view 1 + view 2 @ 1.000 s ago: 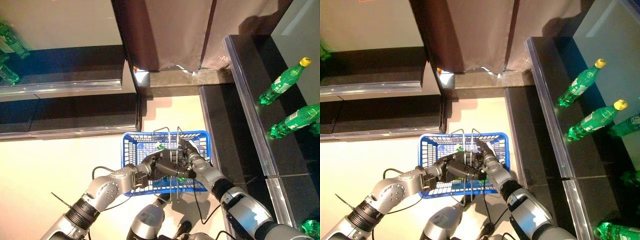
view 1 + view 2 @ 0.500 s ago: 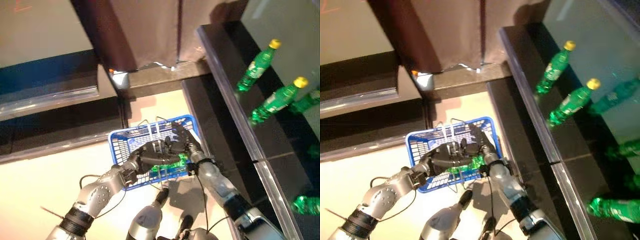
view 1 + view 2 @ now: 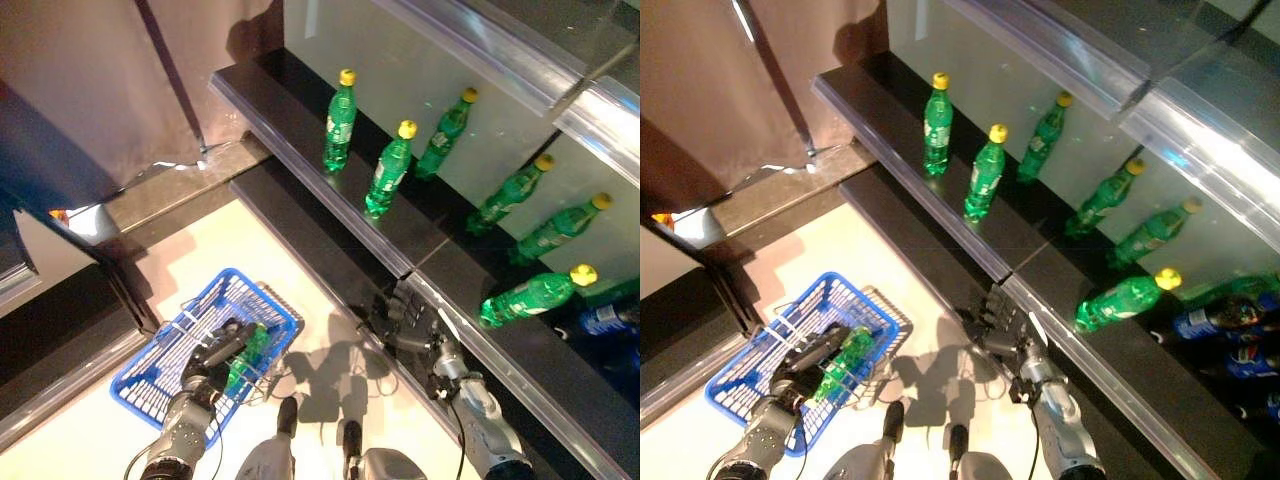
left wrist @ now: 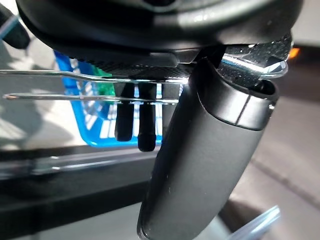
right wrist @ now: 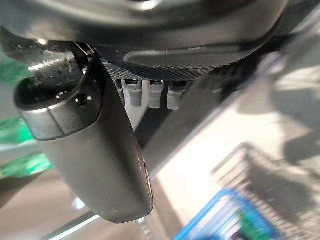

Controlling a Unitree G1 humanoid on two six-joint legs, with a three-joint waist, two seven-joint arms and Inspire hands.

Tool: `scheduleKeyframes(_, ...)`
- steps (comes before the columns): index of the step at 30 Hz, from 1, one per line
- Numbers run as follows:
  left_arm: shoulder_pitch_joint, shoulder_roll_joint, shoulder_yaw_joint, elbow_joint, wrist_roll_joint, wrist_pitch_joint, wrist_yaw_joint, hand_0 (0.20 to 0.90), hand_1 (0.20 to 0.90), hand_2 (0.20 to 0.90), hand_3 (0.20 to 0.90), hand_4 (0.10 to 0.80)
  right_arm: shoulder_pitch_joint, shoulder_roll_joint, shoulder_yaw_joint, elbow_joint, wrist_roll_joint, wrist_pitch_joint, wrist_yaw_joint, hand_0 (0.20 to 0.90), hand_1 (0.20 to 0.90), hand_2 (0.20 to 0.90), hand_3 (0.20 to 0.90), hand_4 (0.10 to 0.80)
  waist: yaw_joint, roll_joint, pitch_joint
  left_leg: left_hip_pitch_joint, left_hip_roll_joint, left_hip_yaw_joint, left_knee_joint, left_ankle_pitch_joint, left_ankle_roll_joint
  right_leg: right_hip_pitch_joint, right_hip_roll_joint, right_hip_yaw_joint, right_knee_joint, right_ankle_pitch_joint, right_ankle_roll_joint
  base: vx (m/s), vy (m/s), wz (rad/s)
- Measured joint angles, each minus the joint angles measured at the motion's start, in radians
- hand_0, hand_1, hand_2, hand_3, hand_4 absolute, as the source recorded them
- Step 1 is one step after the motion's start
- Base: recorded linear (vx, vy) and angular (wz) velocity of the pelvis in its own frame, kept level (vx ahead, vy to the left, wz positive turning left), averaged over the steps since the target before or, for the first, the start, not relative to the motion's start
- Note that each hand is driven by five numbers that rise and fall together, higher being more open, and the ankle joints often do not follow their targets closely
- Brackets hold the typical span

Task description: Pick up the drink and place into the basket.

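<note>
Change since earlier frame: right hand (image 3: 402,312) is no longer reaching into the blue basket (image 3: 150,368); it is now hanging well apart from it, beside the dark shelf edge (image 3: 300,160). Most of the shift in the picture is camera movement, which is now bringing the upper shelf into sight.
Drink: green bottle (image 3: 245,358) is lying inside the basket on the side nearest the robot, tilted, with one end pointing toward the far rim.
Basket: blue plastic body is sitting on the pale floor (image 3: 330,290), with its wire handles (image 3: 195,318) standing over the middle.
Left hand: left hand (image 3: 212,352) is resting over the basket, just beside the bottle. In the left wrist view its fingers (image 4: 139,125) are hooking over the wire handles and the thumb (image 4: 200,165) is pointing forward beneath them, so the hand is gripping the handles.
Right hand: fingers (image 5: 150,95) are hanging straight and relaxed in the right wrist view, holding nothing, with the thumb (image 5: 90,150) standing apart from them. The hand is released.
Shelf stock: green bottles with yellow caps (image 3: 339,122) are standing along the dark shelf, and dark blue-labelled bottles are standing further along.
</note>
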Motion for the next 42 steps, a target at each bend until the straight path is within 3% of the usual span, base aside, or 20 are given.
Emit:
scheduleKeyframes(6,0.054,-0.051,0.013,0.12,-0.02,-0.036,-0.001,0.3,0.3,0.3,0.2,0.1,0.01,0.005,0.004,0.214,-0.036,0.0,-0.005,0.9,0.9,0.9,0.9,0.8,-0.002,0.027,-0.039,0.022,0.0,0.041,0.0,-0.016,0.005,0.005,0.001,0.035,0.001,0.002,0.004,0.027,0.002,-0.2)
scheduleKeyframes(12,0.073,-0.08,0.032,0.317,0.018,-0.043,-0.017,0.3,0.3,0.3,0.2,0.1,-0.015,0.024,-0.032,0.459,-0.036,-0.009,-0.018,0.9,0.9,0.9,0.9,0.8,-0.001,0.031,-0.085,0.047,0.0,0.057,0.0,-0.026,0.009,0.022,0.0,0.056,-0.006,0.0,0.005,0.043,0.0,-0.1)
scheduleKeyframes(20,0.098,-0.102,0.076,0.494,0.039,-0.039,-0.163,0.3,0.3,0.3,0.2,0.1,-0.003,0.024,-0.141,0.779,-0.037,0.019,-0.013,0.9,0.9,0.9,0.9,0.8,0.001,0.046,-0.219,0.06,0.01,0.078,-0.001,-0.046,0.001,0.021,0.006,0.072,0.0,-0.011,-0.003,0.026,-0.019,-0.08)
scheduleKeyframes(30,0.15,-0.1,0.063,0.569,0.047,0.018,-0.318,0.3,0.3,0.3,0.2,0.1,0.034,0.019,-0.152,0.811,-0.078,0.054,-0.014,0.9,0.9,0.9,0.9,0.8,0.001,0.099,-0.3,0.062,0.021,0.089,-0.001,-0.052,-0.005,0.004,0.018,0.084,0.021,-0.026,-0.012,0.002,-0.011,-0.04)
scheduleKeyframes(42,0.135,-0.098,0.031,0.582,0.047,0.021,-0.321,0.3,0.3,0.3,0.2,0.1,0.035,0.013,-0.146,0.811,-0.116,0.051,-0.034,0.9,0.9,0.9,0.9,0.8,0.0,0.1,-0.312,0.059,0.032,0.1,0.0,-0.051,-0.009,-0.033,0.03,0.107,0.072,-0.05,-0.019,-0.008,-0.015,-0.05)
